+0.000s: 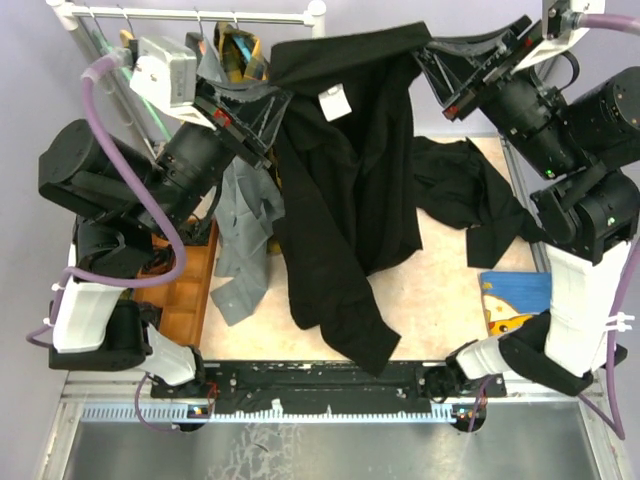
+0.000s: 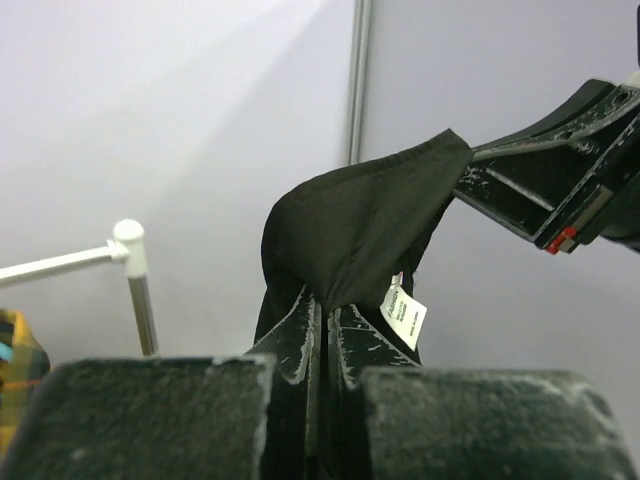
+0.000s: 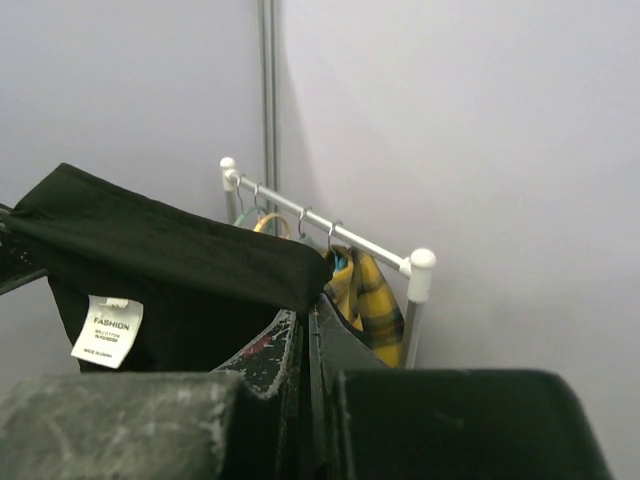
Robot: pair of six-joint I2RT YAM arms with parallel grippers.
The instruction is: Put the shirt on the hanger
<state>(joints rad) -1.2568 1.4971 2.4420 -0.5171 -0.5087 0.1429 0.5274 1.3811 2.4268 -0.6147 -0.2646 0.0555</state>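
One shirt [image 1: 340, 200]; left claw [image 1: 278, 100], right claw [image 1: 426, 55]: two.

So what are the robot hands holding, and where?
The left gripper and right gripper each pinch the black shirt by its top edge, one at either side of the white label.

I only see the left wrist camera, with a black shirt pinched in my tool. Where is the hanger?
Observer: The yellow hanger hangs on the rail, near a plaid shirt.
Operator: Is anything on the table?
Observer: A second black garment lies crumpled on the table, toward the right arm.
Operator: Anything else?
Observer: A grey garment shows just left of the black shirt, from above.
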